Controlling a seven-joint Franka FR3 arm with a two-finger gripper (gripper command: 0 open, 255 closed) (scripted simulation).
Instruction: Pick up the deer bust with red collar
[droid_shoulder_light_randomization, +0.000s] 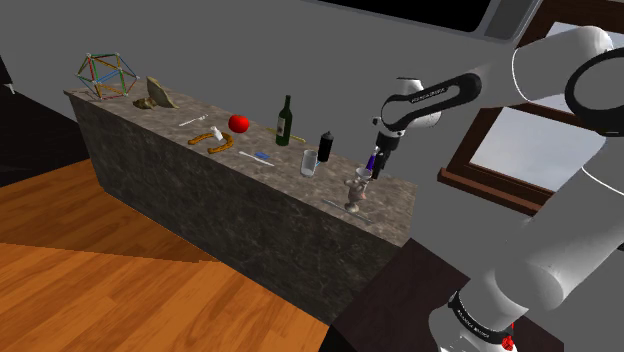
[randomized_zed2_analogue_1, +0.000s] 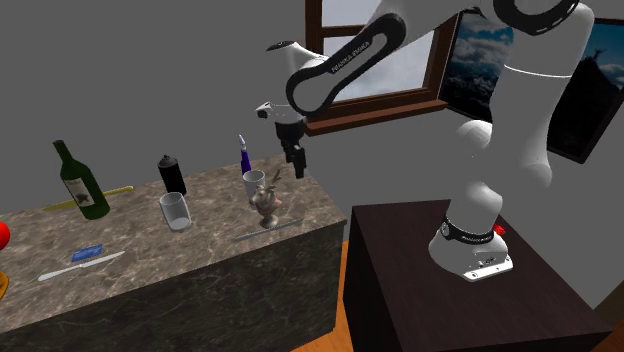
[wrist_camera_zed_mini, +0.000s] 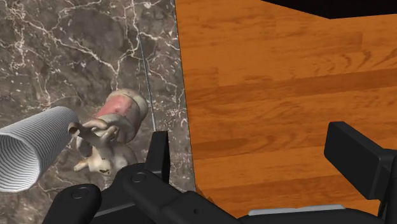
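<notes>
— The gripper (droid_shoulder_light_randomization: 378, 165) is seen above the right end of the bench (droid_shoulder_light_randomization: 190, 185) in the shoulder view. Is anything held in it?

— Nothing is held. In the wrist view its fingers (wrist_camera_zed_mini: 159, 151) are spread wide, and only the wooden floor (wrist_camera_zed_mini: 273, 83) beyond the bench edge is seen between them.

— Where is the deer bust (wrist_camera_zed_mini: 105, 143) found?

— It is stood upright on the bench, close to the right end and the near edge in the shoulder view, just beside a ribbed white cup (wrist_camera_zed_mini: 32, 156). A reddish band, taken for the collar, is made out below the head in the wrist view. The bust is placed beside one finger, outside the gap, and no contact can be made out.

— How much is judged to be done?

— The approach can be taken as largely made, since the gripper is held above the bust and near it. The grasp itself is not yet begun. It is judged that the gripper must be shifted until the bust is bracketed, then lowered and closed, and the bust lifted off the bench. The cup and a purple bottle (randomized_zed2_analogue_1: 242, 155) close behind are to be avoided.
</notes>
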